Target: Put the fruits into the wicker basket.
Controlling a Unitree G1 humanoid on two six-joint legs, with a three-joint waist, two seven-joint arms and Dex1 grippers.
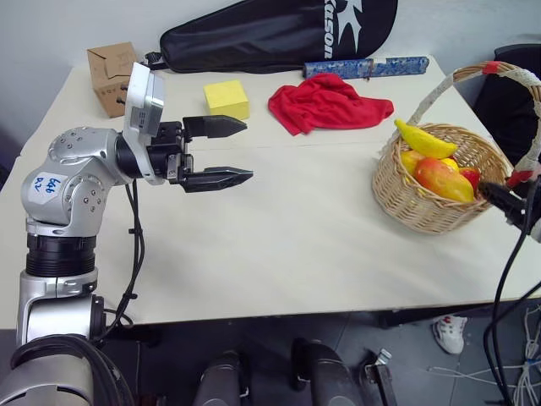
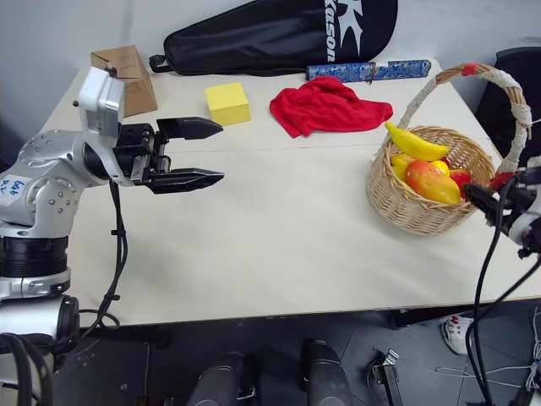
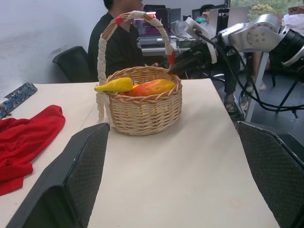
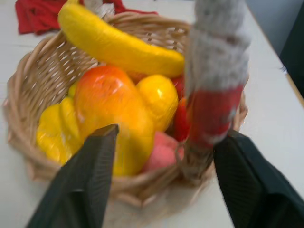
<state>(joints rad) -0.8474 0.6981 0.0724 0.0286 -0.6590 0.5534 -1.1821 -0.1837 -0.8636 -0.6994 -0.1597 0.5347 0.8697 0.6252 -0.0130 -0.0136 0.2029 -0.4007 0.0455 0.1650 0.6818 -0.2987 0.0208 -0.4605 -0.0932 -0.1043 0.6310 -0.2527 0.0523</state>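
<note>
The wicker basket point(image 1: 420, 211) stands at the table's right side, its white-wrapped handle point(image 1: 439, 85) arching over it. A yellow banana point(image 1: 425, 139) lies across the top of the basket. The orange-red mango point(image 1: 444, 179) and a yellow lemon point(image 4: 159, 95) sit below the banana among other fruit pieces. My right gripper point(image 1: 492, 193) is open at the basket's near right rim. Its fingers point(image 4: 90, 166) stand either side of the handle's red end without touching it. My left gripper point(image 1: 248, 150) is open and empty above the table's left part, pointing level towards the basket.
A yellow foam cube point(image 1: 226, 98), a red cloth point(image 1: 328, 103) and a brown cardboard box point(image 1: 108, 76) lie along the back of the table. Behind them are a black bag point(image 1: 279, 30) and a blue patterned roll point(image 1: 368, 66). A person point(image 3: 121, 42) sits beyond the basket.
</note>
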